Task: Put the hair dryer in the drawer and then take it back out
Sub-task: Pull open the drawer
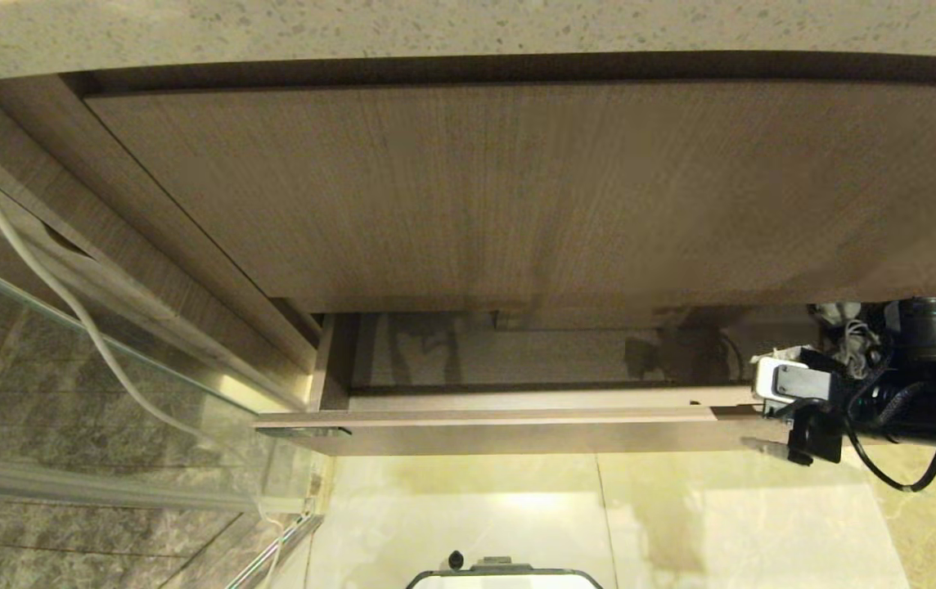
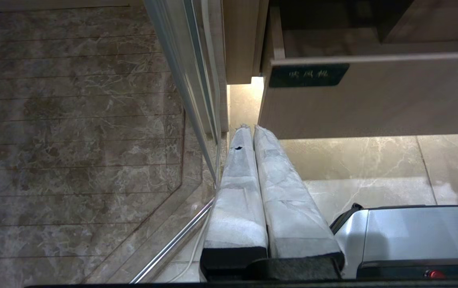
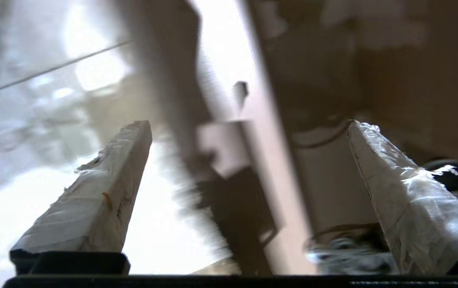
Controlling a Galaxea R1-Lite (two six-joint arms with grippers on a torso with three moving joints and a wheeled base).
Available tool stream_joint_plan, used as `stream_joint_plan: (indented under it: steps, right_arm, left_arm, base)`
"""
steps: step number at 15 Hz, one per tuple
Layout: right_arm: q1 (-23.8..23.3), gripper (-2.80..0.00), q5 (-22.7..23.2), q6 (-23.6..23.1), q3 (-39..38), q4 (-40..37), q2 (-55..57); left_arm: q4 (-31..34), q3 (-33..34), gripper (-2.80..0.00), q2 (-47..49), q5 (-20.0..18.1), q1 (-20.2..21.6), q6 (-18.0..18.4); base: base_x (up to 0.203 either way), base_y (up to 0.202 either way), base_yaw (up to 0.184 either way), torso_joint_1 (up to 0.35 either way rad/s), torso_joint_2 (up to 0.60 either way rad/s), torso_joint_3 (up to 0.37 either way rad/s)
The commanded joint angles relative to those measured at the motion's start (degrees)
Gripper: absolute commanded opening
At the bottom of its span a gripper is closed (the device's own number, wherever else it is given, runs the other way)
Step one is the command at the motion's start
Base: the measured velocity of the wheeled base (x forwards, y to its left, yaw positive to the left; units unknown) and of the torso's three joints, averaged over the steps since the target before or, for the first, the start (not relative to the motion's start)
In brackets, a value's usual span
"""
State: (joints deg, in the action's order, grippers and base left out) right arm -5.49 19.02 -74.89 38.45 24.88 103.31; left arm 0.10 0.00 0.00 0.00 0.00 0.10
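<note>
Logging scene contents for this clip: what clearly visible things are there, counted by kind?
Grippers: 2 (left gripper shut, right gripper open)
Drawers: 1 (drawer, pulled open)
Label plates: 1 (dark label plate on the drawer front)
Cords: 1 (white cord)
Total: 5

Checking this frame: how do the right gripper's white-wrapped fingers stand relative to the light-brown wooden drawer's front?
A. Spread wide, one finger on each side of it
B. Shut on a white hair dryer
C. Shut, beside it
A: in the right wrist view the right gripper is spread wide, its white-wrapped fingers flanking the front board of the light-brown wooden drawer.
</note>
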Motion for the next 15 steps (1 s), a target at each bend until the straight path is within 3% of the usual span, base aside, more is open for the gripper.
stream_joint_plan:
  steps: [1,5,8,15]
  right_arm:
    - [-0.74,0.0,0.25,-0.44,0.07,-2.9,-4.08]
    - [-2.56,0.0,1.13,-0.44,0.23,-10.31,-9.63]
    - [-3.13,0.0,1.02,0.09,0.66,-11.6,-10.5]
    - [-3.83,0.0,1.64,17.74,3.69,-24.84,-17.54]
  left_arm:
    - [-0.01,0.01,-2.8,-0.01,0.0,0.0,-0.01]
    - [-0.01,0.0,-2.8,0.0,0.0,0.0,-0.01]
    - [-0.01,0.0,-2.8,0.0,0.0,0.0,-0.01]
    - [-0.01,0.0,-2.8,-0.04,0.0,0.0,-0.01]
  base:
    - [0.0,0.0,0.0,0.0,0.0,0.0]
    - [0.0,0.0,0.0,0.0,0.0,0.0]
    - [0.0,0.0,0.0,0.0,0.0,0.0]
    - [0.0,0.0,0.0,0.0,0.0,0.0]
